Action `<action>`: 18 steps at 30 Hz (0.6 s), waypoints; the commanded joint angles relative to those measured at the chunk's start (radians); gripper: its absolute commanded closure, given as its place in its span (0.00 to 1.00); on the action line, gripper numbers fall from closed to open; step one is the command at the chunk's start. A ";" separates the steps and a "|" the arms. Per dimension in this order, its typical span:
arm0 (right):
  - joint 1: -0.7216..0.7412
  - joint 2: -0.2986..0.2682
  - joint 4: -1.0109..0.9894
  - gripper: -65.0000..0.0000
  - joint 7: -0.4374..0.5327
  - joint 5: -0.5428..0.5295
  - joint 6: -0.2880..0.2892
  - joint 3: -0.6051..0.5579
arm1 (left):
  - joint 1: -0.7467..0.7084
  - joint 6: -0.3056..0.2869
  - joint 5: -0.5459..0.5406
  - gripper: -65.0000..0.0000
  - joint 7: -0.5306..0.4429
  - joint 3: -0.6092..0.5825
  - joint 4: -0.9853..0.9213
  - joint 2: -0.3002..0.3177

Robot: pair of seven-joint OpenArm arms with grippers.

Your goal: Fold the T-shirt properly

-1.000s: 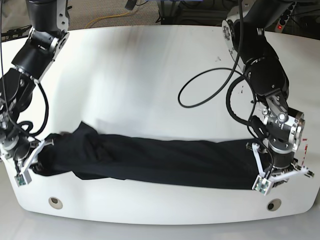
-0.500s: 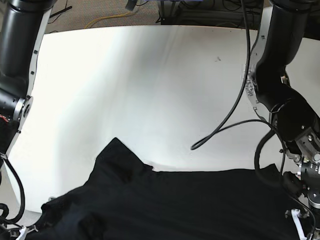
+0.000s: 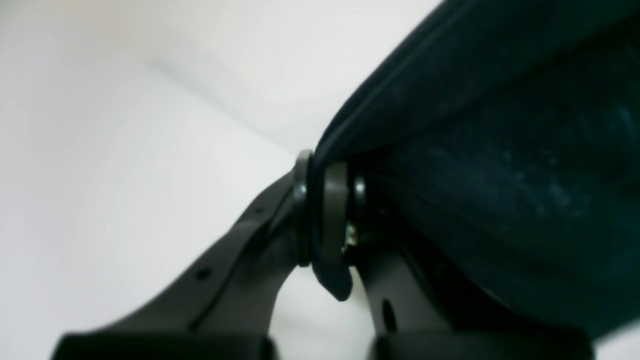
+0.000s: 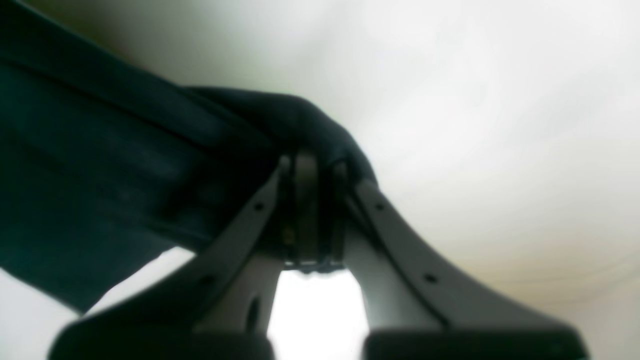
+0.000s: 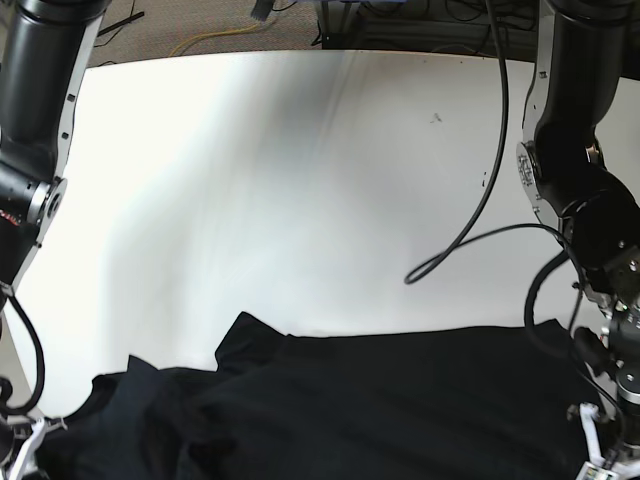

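The black T-shirt (image 5: 360, 410) hangs stretched across the bottom of the base view, held up off the white table (image 5: 300, 170), with a bunched sleeve part at the left. In the left wrist view my left gripper (image 3: 320, 200) is shut on a hemmed edge of the T-shirt (image 3: 500, 165). My right gripper (image 4: 312, 172) is shut on a bunched fold of the T-shirt (image 4: 115, 170), which trails off to the left. Only a white fingertip (image 5: 588, 438) of the left gripper shows in the base view, at the lower right corner.
A black cable (image 5: 470, 235) loops from the left arm (image 5: 575, 190) over the table's right side. The right arm (image 5: 35, 120) stands along the left edge. Beyond the table's far edge lies floor with cables.
Both arms have lifted the T-shirt from the table's front edge, up and toward the camera. It now fills the bottom of the base view. Both grips stay shut.
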State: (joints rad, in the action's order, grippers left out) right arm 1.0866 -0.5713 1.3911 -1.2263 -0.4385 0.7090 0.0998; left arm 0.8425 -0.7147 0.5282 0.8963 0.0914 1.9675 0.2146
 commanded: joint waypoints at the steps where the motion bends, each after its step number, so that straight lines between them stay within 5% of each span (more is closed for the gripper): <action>1: -0.133 -0.025 0.127 1.00 -0.020 0.040 -0.011 0.056 | -0.084 0.017 0.023 0.99 0.008 -0.014 0.028 0.006; 8: -0.443 -0.016 0.268 1.00 -0.023 0.040 -0.011 0.174 | -0.319 0.017 0.004 0.99 0.010 -0.009 0.051 -0.053; 18: -0.837 0.076 0.429 1.00 -0.025 0.040 -0.011 0.324 | -0.688 0.017 0.000 1.00 0.053 -0.008 0.053 -0.113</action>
State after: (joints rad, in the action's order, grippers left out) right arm 0.3172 -0.4988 1.7603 -1.2655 -0.3992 0.7002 0.3805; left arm 0.2317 -0.7074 0.5198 0.9520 0.0784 2.0029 0.1028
